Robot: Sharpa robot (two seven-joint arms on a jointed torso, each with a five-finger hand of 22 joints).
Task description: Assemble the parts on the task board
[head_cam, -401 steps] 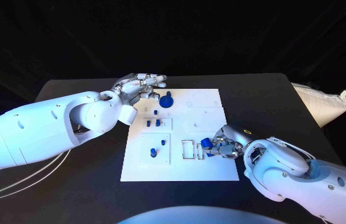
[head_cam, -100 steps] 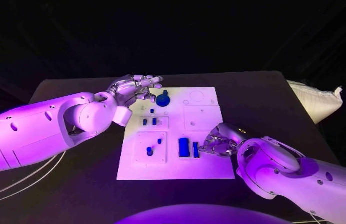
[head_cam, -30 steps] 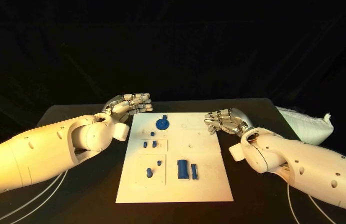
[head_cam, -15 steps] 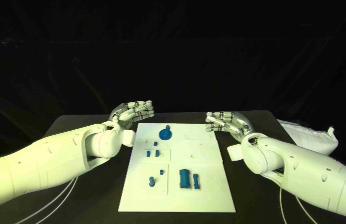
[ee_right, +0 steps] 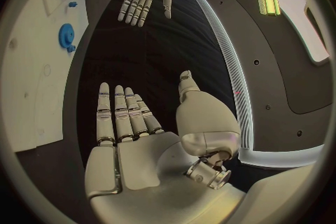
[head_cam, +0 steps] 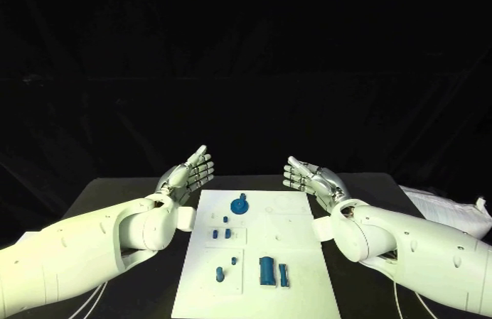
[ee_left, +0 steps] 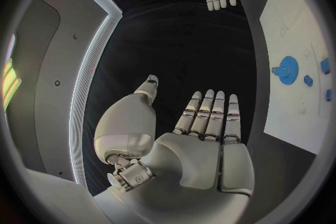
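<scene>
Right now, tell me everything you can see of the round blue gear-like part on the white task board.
The round blue gear-like part lies flat near the far end of the white task board, left of its middle. It looks like matte blue plastic: a disc with a finely toothed rim in the left wrist view, and a small blue piece sits against its edge. Neither robot hand touches it; the open left robot hand and right robot hand are raised beyond the board's far end.
</scene>
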